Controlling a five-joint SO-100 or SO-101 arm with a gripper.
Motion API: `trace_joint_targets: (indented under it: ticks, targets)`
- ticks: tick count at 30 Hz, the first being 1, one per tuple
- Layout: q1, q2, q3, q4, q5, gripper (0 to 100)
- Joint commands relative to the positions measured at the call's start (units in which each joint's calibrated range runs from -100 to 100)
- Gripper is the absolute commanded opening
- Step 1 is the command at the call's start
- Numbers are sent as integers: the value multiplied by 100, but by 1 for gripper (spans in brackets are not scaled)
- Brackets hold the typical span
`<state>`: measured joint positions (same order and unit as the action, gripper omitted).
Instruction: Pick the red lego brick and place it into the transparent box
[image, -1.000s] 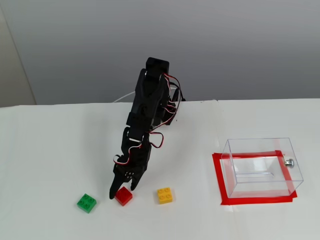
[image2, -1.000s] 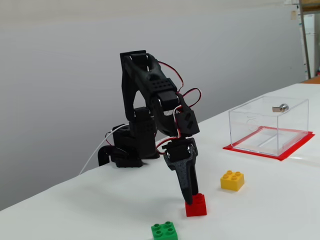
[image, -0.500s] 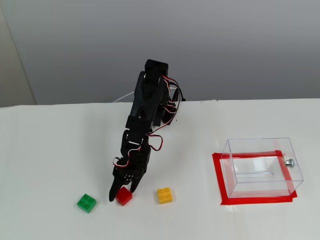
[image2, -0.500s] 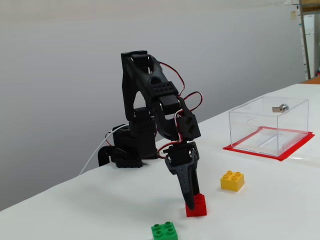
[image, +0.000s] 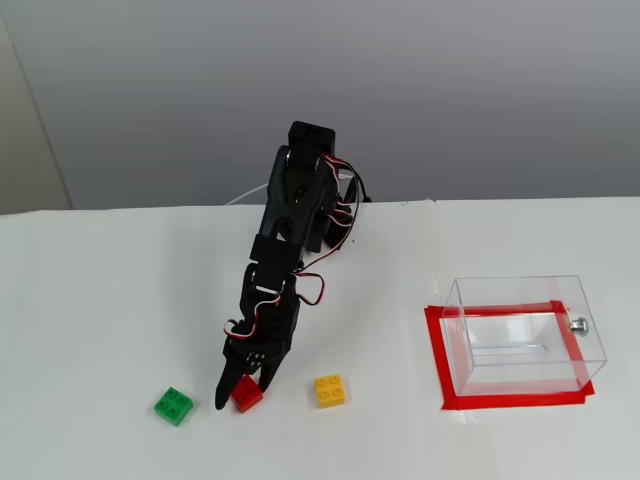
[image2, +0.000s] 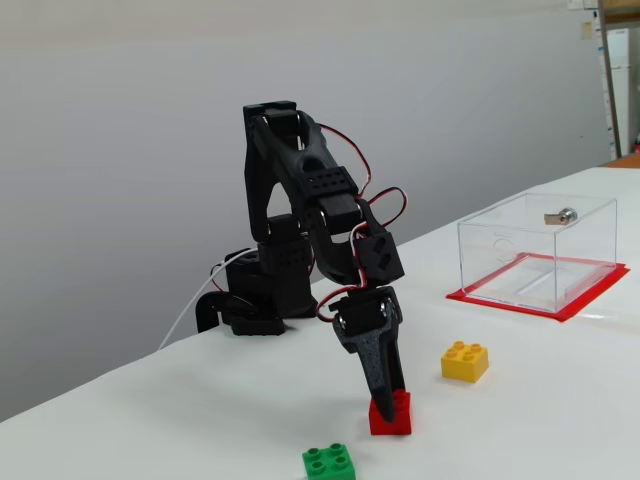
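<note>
The red lego brick (image: 246, 394) (image2: 391, 414) is a small, bright red square block sitting flat on the white desk (image: 100, 300) (image2: 560, 400), near its front edge in both fixed views. The transparent box (image: 524, 333) (image2: 535, 247) is a clear, thin-walled rectangle standing upright and open-topped, empty, with a small silver knob on one side, well apart from the brick toward the desk's right side.

From my station I count three bricks on the table: one red brick (image: 246, 394), one green brick (image: 174, 405) and one yellow brick (image: 330, 390). There is one clear box (image: 524, 330) and one arm (image: 290, 250).
</note>
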<state>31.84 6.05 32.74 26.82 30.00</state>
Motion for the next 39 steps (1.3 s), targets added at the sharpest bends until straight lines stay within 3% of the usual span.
trace_joint_targets:
  ticks: [1, 39]
  targets:
    - [-1, 19, -92, 7, 38, 32]
    - [214, -74, -92, 399, -119, 30]
